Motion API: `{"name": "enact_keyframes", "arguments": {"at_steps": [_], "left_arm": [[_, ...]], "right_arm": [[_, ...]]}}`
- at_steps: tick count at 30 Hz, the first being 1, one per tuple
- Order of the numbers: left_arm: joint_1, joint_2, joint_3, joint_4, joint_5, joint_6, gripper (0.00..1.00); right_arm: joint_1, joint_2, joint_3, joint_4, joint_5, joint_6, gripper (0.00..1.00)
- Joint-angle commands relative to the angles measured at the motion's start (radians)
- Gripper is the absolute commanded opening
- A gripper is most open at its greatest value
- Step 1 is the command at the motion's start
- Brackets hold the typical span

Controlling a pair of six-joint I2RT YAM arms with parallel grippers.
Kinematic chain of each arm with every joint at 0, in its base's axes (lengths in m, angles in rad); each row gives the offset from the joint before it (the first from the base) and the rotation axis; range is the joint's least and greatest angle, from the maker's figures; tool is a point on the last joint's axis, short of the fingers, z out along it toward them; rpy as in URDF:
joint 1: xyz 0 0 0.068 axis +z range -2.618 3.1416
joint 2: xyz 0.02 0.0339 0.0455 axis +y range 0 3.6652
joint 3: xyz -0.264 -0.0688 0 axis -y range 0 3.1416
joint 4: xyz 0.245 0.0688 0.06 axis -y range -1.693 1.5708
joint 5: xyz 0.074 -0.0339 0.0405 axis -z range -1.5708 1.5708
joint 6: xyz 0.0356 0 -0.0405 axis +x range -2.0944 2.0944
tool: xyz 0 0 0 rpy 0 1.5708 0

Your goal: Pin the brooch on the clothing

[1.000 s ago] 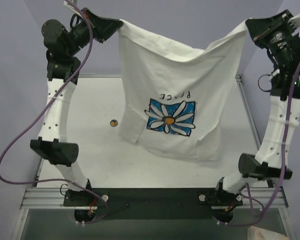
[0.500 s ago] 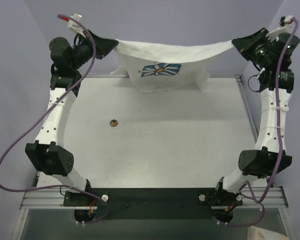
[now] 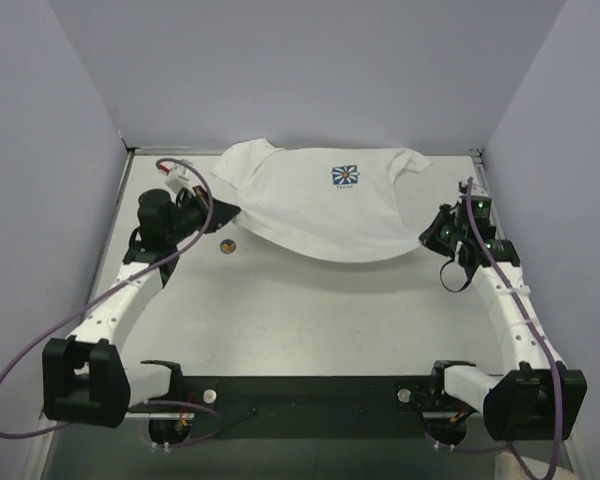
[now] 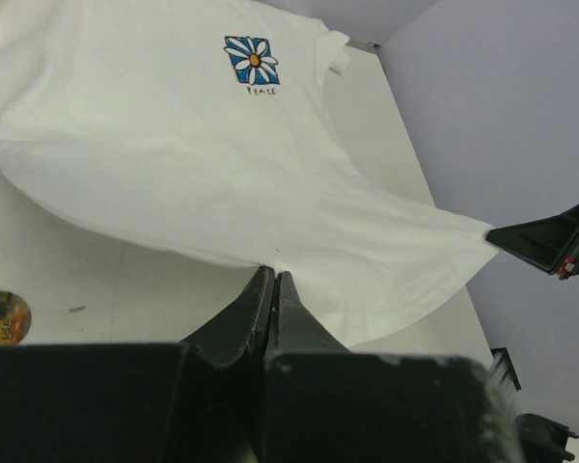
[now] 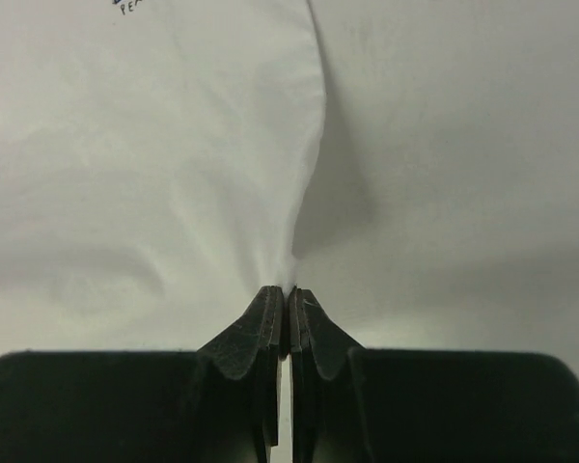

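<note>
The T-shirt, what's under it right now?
Beneath the T-shirt, only white table shows at its lifted near hem; farther back is covered. The brooch lies outside it, beside the left gripper.

The left wrist view cuts the brooch (image 4: 2, 316) at its left edge and the T-shirt (image 4: 174, 164) at its top and left; from above the brooch is too small for detail. The hem corners vanish inside the left gripper (image 4: 273, 280) and right gripper (image 5: 288, 294), each perhaps pinching only a thin fold. The right wrist view's top edge clips the printed lettering (image 5: 130, 8).
</note>
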Motion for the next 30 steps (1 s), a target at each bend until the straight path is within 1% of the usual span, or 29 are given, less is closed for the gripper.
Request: {"name": "enact_keyframes", "arguments": {"at_steps": [1, 4, 5, 6, 8, 10, 11, 16, 20, 23, 25, 26, 28, 30], "left_arm": [[-0.049, -0.164, -0.12, 0.039, -0.053, 0.03, 0.0], [-0.118, -0.256, -0.189, -0.04, -0.108, 0.069, 0.0], [-0.13, -0.301, -0.206, -0.082, -0.128, 0.075, 0.0], [-0.156, -0.323, -0.22, -0.1, -0.14, 0.075, 0.0], [-0.172, -0.383, -0.259, -0.158, -0.16, 0.073, 0.0], [-0.181, -0.421, -0.288, -0.177, -0.168, 0.073, 0.0], [-0.181, -0.45, -0.294, -0.246, -0.182, 0.073, 0.0], [-0.181, -0.509, -0.303, -0.416, -0.216, 0.075, 0.0], [-0.183, -0.553, -0.334, -0.461, -0.197, 0.028, 0.0], [-0.183, -0.61, -0.366, -0.482, -0.191, -0.006, 0.0], [-0.183, -0.633, -0.345, -0.484, -0.219, -0.008, 0.0], [-0.183, -0.638, -0.32, -0.478, -0.232, -0.003, 0.0], [-0.183, -0.62, -0.221, -0.431, -0.249, 0.021, 0.0], [-0.184, -0.569, -0.141, -0.4, -0.234, 0.04, 0.0]], "right_arm": [[-0.006, -0.193, -0.07, -0.018, 0.087, 0.036, 0.0], [-0.006, -0.328, -0.116, -0.07, 0.099, 0.049, 0.0], [-0.006, -0.392, -0.127, -0.089, 0.127, 0.057, 0.0], [-0.006, -0.423, -0.139, -0.11, 0.138, 0.066, 0.0], [-0.006, -0.5, -0.152, -0.159, 0.136, 0.098, 0.0], [-0.006, -0.543, -0.182, -0.188, 0.122, 0.127, 0.0], [-0.006, -0.572, -0.194, -0.201, 0.121, 0.138, 0.0], [-0.006, -0.608, -0.262, -0.296, 0.105, 0.163, 0.0], [-0.006, -0.641, -0.297, -0.343, 0.076, 0.181, 0.0], [-0.006, -0.655, -0.29, -0.362, 0.078, 0.184, 0.0], [-0.006, -0.651, -0.267, -0.331, 0.087, 0.186, 0.0], [-0.006, -0.637, -0.23, -0.311, 0.089, 0.19, 0.0], [-0.006, -0.62, -0.183, -0.232, 0.073, 0.206, 0.0], [-0.006, -0.612, -0.114, -0.149, 0.018, 0.22, 0.0]]}}
